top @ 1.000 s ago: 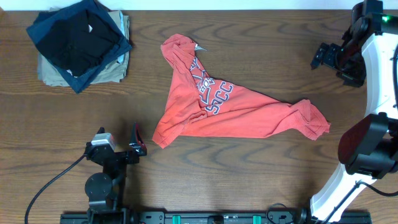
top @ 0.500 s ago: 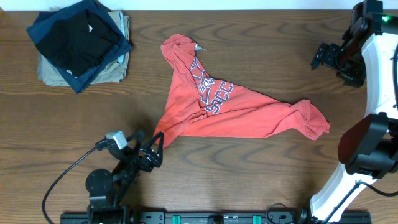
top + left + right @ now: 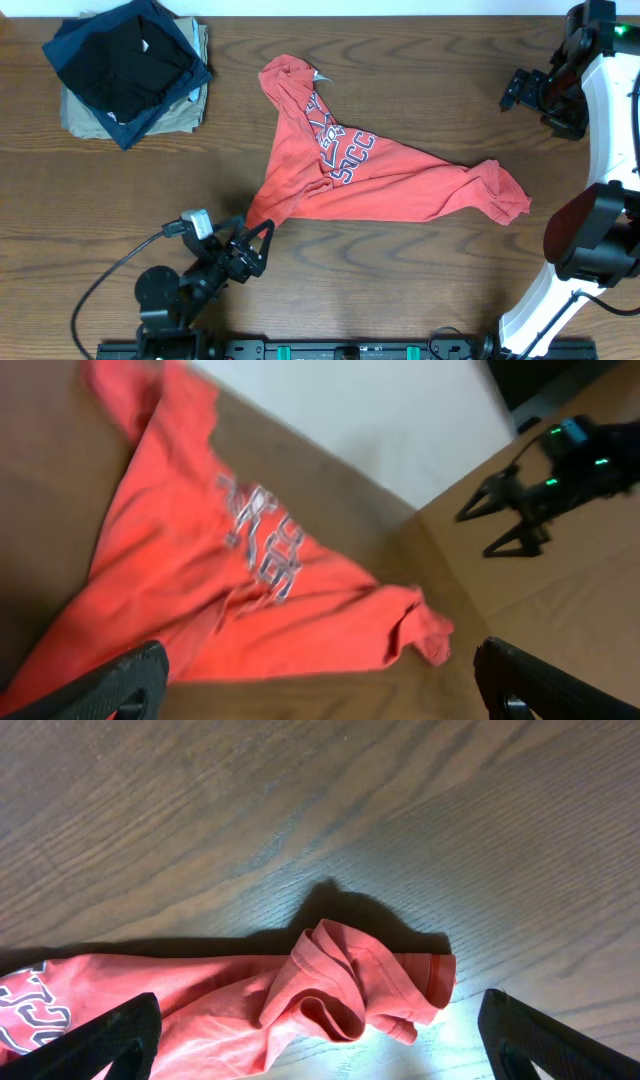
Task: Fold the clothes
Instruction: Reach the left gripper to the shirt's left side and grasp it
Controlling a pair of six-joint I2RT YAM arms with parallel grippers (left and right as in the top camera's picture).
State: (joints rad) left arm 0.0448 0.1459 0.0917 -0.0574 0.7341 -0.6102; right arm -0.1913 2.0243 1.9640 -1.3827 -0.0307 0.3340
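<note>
The coral-red T-shirt (image 3: 352,168) lies crumpled in the middle of the table, its white, navy-outlined lettering (image 3: 345,150) facing up. My left gripper (image 3: 258,240) is open and empty, just off the shirt's lower left corner. In the left wrist view the shirt (image 3: 230,580) fills the left, between the open fingers (image 3: 320,685). My right gripper (image 3: 522,90) is open and empty at the far right, high above the table. The right wrist view looks down on the shirt's bunched right end (image 3: 350,985) between the open fingers (image 3: 320,1040).
A stack of folded black, navy and khaki garments (image 3: 128,68) sits at the back left corner. The right arm's white base (image 3: 590,230) stands at the right edge. The wooden table (image 3: 420,280) is bare in front of the shirt.
My left gripper has moved right and turned toward the shirt's lower left corner. The right arm and the shirt have not moved.
</note>
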